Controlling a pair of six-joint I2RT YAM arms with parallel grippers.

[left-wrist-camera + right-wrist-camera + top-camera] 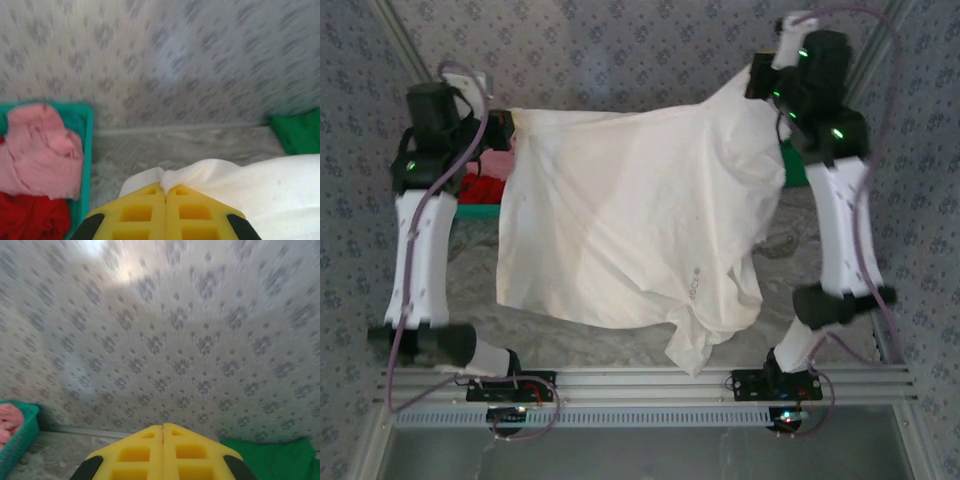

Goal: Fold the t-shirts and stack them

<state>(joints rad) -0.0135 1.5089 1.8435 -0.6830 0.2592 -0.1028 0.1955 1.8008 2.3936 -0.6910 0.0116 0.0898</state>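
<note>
Seen from above, a large cream-white cloth t-shirt hangs spread like a sheet between two raised robot arms, over a grey marbled table. The left gripper holds one upper corner. Its yellow fingers are pressed together, pinching a fold of white cloth, as the left wrist view shows plainly. The right gripper sits farther back at the other upper corner. Its fingers are pressed together too. Its own camera shows no cloth at the tips, but from above the shirt runs up to it, so it probably grips that corner. The shirt's lower edge sags unevenly, and a bunched tail droops at the near right, towards the arms' bases. At the left, partly under the shirt, a teal plastic basket holds a crumpled pink cloth shirt and a red cloth shirt. A green cloth shirt lies on the table at the right.

The step in hand looks like spreading the shirt flat before folding. To do it well, keep both grips firm, then level the two corners and draw them apart until the cloth is taut. Then lower it near edge first, so the drooping tail lays out smooth, clear of the basket and the green shirt
</note>
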